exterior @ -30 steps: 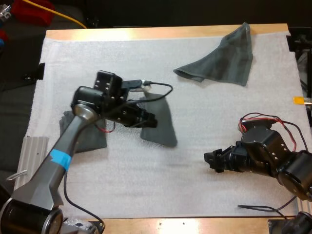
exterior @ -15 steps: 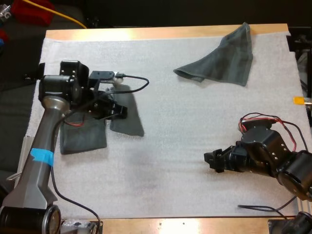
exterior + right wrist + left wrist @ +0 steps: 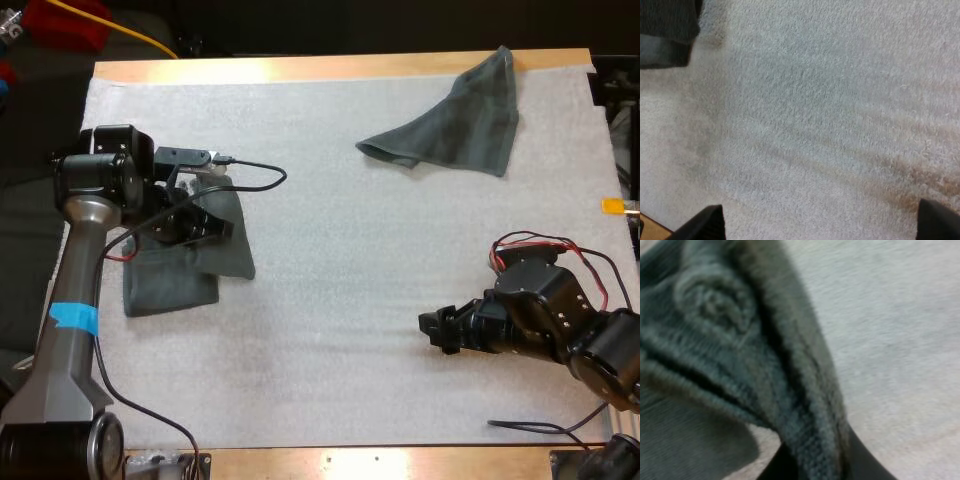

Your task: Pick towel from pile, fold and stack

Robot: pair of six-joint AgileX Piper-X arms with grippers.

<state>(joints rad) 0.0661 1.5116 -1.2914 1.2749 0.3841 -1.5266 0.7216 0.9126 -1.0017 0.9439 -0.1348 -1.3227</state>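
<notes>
Left gripper of ours clamps a grey-green towel, draped partly over the folded stack; our right gripper hangs, fingers spread, above bare white mat.

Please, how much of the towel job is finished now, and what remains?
Done: one folded towel lies flat at the left of the mat. In hand: the left gripper is shut on a second towel, which partly overlaps the folded one, not yet squarely stacked. Left: release it, then handle the crumpled towel at the far right. The right gripper hangs open over bare mat.
</notes>
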